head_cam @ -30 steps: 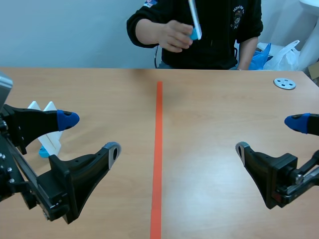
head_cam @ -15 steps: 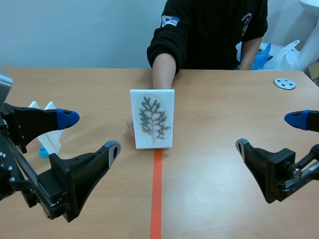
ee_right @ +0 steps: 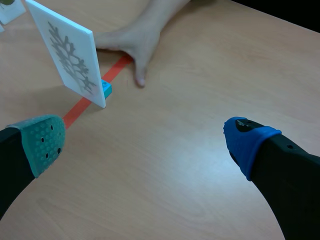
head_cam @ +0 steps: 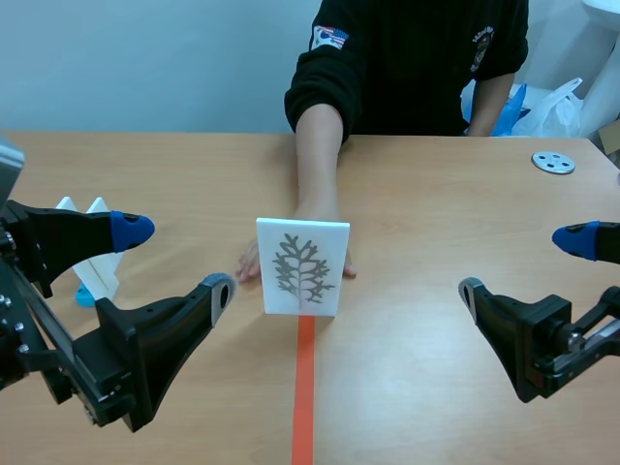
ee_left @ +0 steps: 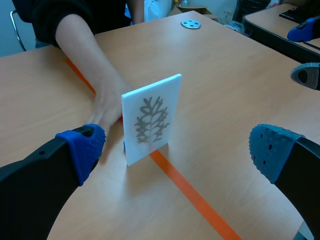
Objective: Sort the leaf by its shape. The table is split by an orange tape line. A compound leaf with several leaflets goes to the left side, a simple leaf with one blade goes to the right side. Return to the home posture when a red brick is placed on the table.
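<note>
Person's hand [ee_left: 105,102] just slid leaf card [head_cam: 302,265] nearer, upright on tape line [head_cam: 303,387] — branching leaf, probably left side. Left gripper [head_cam: 174,260], right gripper [head_cam: 524,263] — both wide, empty.

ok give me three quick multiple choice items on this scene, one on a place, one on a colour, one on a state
1. Where does the leaf card stand?
A) on the orange tape line
B) flat at the table's right edge
C) in a gripper

2. What colour is the small base under the card?
A) red
B) blue
C) yellow

3. How is the left gripper?
A) shut on the card
B) shut on nothing
C) open

Answers:
1 A, the card stands upright with the line running out from under it.
2 B, the right wrist view shows a blue block at its foot.
3 C, its fingers stand wide apart, holding nothing.
</note>
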Available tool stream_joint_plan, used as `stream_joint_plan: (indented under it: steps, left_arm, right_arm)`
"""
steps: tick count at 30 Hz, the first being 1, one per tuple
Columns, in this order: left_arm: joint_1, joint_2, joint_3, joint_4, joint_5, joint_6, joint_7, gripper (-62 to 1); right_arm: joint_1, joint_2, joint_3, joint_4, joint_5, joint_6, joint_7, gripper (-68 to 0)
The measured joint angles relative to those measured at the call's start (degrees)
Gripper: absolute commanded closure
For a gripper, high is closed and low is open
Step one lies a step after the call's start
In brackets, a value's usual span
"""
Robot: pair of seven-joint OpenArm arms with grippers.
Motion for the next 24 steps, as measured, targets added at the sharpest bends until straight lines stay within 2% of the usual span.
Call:
stream_joint_plan:
  steps: [14,20,24]
  left_arm:
    - [0.0,0.0,0.0,0.0,0.0,0.0,0.0,-61.9]
    - [0.0,0.0,0.0,0.0,0.0,0.0,0.0,-61.9]
    - [0.0,0.0,0.0,0.0,0.02,0.02,0.0,-61.9]
  right_arm:
    - [1.05,0.68,0.0,0.0,-0.92,1.25,-1.42,-67.9]
    - [6.88,0.68,-0.76,-2.05,-0.9,2.32,-1.86,-67.9]
    - [11.78,0.66,-5.42,-7.48,-0.92,2.32,-2.05,-67.9]
